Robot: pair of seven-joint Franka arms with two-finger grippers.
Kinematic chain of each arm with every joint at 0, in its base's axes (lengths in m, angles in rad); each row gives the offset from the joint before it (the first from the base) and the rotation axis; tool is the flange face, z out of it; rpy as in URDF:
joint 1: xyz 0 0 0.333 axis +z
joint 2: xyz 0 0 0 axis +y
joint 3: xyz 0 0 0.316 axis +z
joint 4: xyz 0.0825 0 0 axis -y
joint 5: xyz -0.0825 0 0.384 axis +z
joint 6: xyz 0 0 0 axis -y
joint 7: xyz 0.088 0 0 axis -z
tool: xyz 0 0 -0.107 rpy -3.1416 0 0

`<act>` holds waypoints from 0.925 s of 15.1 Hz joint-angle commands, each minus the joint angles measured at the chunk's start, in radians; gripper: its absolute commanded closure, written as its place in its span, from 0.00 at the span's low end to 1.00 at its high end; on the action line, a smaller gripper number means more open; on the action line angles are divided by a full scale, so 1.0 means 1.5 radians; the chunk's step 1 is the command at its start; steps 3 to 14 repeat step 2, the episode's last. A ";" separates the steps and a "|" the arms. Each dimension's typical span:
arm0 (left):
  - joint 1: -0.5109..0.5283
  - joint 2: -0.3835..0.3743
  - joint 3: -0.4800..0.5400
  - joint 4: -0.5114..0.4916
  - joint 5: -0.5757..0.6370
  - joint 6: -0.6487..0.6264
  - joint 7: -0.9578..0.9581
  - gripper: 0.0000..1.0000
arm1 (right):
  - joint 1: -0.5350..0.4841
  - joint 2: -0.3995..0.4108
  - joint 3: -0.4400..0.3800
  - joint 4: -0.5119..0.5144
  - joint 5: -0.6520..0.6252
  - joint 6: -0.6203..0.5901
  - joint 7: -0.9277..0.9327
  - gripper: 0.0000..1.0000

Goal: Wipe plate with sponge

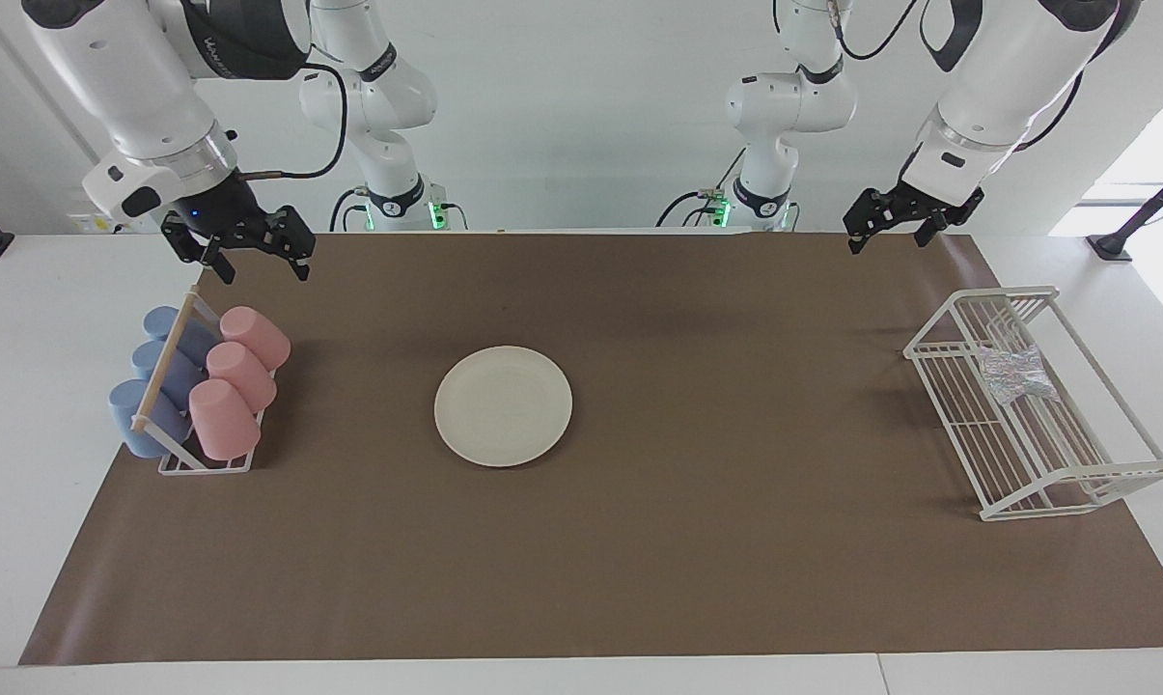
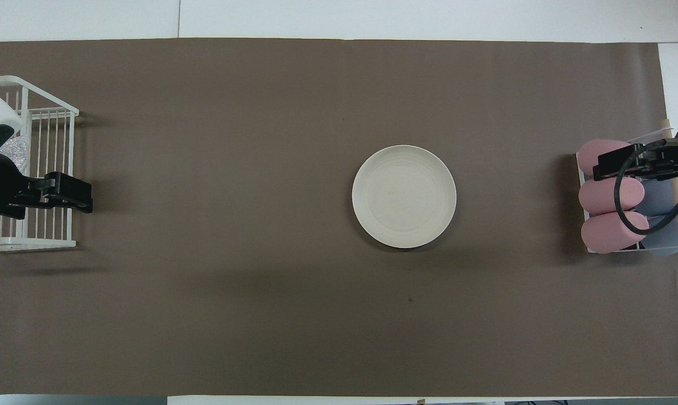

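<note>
Inside the wire rack (image 1: 1030, 454) lies the sponge (image 1: 1015, 375); both hands (image 1: 888, 226) (image 1: 251, 258) spread, empty.

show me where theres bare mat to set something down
Bare brown mat runs between the plate and the wire rack holding the sponge, and across the whole strip farther from the robots than the plate. It is tighter between the plate and the cup rack.

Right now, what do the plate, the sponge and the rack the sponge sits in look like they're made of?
Plate: matte cream, smooth, probably plastic or ceramic. Sponge: shiny, crinkled silvery mesh, likely metallic scourer fibre. Rack: thin white bars, apparently coated wire.
</note>
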 commanded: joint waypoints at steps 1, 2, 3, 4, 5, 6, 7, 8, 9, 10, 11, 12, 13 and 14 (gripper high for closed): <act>0.003 -0.002 0.000 0.002 0.005 0.009 0.003 0.00 | -0.002 -0.001 0.005 0.009 -0.014 -0.018 0.014 0.00; 0.004 -0.002 0.001 0.001 0.005 0.008 0.004 0.00 | -0.002 -0.001 0.005 0.009 -0.015 -0.021 0.014 0.00; 0.004 -0.002 0.001 0.001 0.005 0.008 0.004 0.00 | -0.002 -0.001 0.005 0.009 -0.015 -0.021 0.014 0.00; 0.004 -0.002 0.001 0.001 0.005 0.008 0.004 0.00 | -0.002 -0.001 0.005 0.009 -0.015 -0.021 0.014 0.00; 0.004 -0.002 0.001 0.001 0.005 0.008 0.004 0.00 | -0.002 -0.001 0.005 0.009 -0.015 -0.021 0.014 0.00; 0.004 -0.002 0.001 0.001 0.005 0.008 0.004 0.00 | -0.002 -0.001 0.005 0.009 -0.015 -0.021 0.014 0.00; 0.004 -0.002 0.001 0.001 0.005 0.008 0.004 0.00 | -0.002 -0.001 0.005 0.009 -0.015 -0.021 0.014 0.00; 0.004 -0.002 0.001 0.001 0.005 0.008 0.004 0.00 | -0.002 -0.001 0.005 0.009 -0.015 -0.021 0.014 0.00; 0.004 -0.002 0.001 0.001 0.005 0.008 0.004 0.00 | -0.002 -0.001 0.005 0.009 -0.015 -0.021 0.014 0.00; 0.004 -0.002 0.001 0.001 0.005 0.008 0.004 0.00 | -0.002 -0.001 0.005 0.009 -0.015 -0.021 0.014 0.00; 0.004 -0.002 0.001 0.001 0.005 0.008 0.004 0.00 | -0.002 -0.001 0.005 0.009 -0.015 -0.021 0.014 0.00; 0.004 -0.002 0.001 0.001 0.005 0.008 0.004 0.00 | -0.002 -0.001 0.005 0.009 -0.015 -0.021 0.014 0.00; 0.004 -0.002 0.001 0.001 0.005 0.008 0.004 0.00 | -0.002 -0.001 0.005 0.009 -0.015 -0.021 0.014 0.00; 0.004 -0.002 0.001 0.001 0.005 0.008 0.004 0.00 | -0.002 -0.001 0.005 0.009 -0.015 -0.021 0.014 0.00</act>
